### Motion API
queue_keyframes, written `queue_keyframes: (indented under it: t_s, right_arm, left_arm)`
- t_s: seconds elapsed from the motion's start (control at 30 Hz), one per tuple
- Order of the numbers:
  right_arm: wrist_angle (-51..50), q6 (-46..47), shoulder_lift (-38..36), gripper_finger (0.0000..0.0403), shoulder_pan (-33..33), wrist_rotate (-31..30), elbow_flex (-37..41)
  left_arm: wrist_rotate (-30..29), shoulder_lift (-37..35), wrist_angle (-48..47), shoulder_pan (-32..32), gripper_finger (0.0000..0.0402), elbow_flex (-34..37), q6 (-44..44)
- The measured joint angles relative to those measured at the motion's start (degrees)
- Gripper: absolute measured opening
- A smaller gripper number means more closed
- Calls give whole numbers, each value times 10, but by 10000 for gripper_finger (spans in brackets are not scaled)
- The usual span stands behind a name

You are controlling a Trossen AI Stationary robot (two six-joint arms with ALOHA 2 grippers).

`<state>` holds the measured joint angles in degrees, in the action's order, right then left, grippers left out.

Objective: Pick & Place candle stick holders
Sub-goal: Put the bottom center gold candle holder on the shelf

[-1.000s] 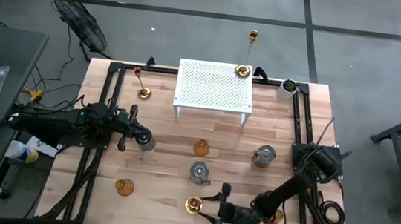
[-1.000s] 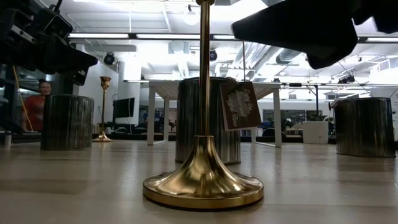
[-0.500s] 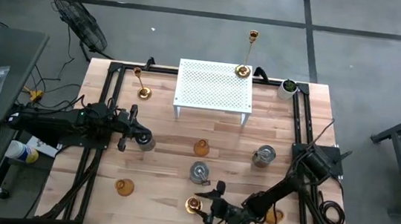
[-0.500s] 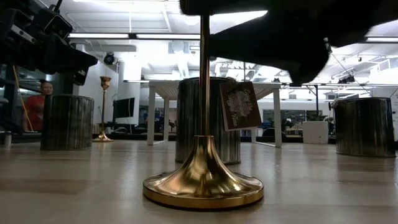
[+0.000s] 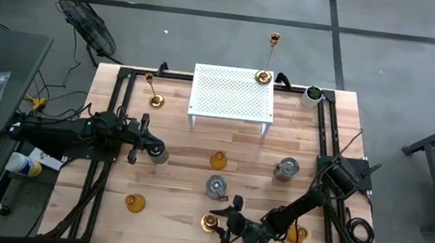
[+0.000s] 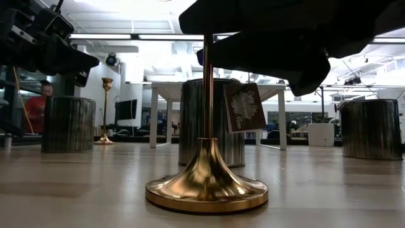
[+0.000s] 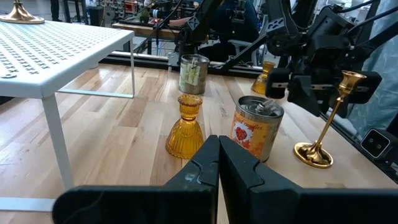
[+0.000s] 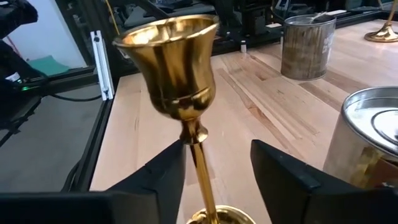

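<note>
Low at bottom centre, the right gripper (image 5: 223, 225) is straddling a gold candlestick (image 5: 208, 222), jaws narrowing but not yet gripping, ready for pickup.

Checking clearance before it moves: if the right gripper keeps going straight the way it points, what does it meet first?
The gold candlestick: its stem already stands between the open fingers of the right gripper, untouched, so it would likely meet the palm first.

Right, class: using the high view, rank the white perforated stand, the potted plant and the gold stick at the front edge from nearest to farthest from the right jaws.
1. Gold stick, front edge, between the right gripper jaws.
2. White perforated stand, back centre.
3. Potted plant, back right corner.
</note>
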<state>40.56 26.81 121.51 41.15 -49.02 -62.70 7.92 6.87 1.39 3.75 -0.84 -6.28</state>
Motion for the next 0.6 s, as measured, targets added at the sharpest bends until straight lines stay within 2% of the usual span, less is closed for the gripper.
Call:
queue_keyframes:
  t_s: [0.6]
  right_arm:
    - [3, -30, -8, 36, -1, 0, -1]
  left_arm:
    - [0, 0, 0, 0, 0, 0, 0]
